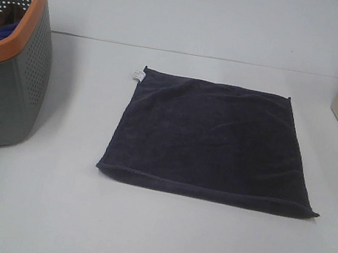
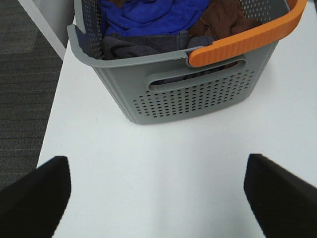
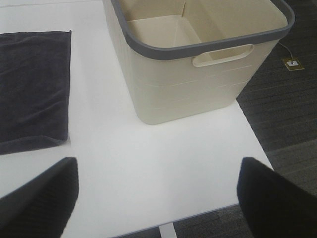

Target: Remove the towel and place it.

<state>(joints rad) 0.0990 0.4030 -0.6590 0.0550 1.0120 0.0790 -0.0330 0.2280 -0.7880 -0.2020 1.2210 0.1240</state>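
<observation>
towel (image 1: 209, 140) lying flat mid-table (image 1: 136, 239) | left gripper (image 2: 158, 198) hanging spread, empty | right gripper (image 3: 158, 198) hanging spread, empty

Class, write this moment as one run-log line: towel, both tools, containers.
towel: flat on table, untouched | left tool: open, empty | right tool: open, empty | grey basket: holds cloths | beige bin: empty

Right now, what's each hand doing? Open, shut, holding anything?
Left hand: open, empty, over bare table by the grey basket.
Right hand: open, empty, near the beige bin; the towel lies flat, untouched.
</observation>
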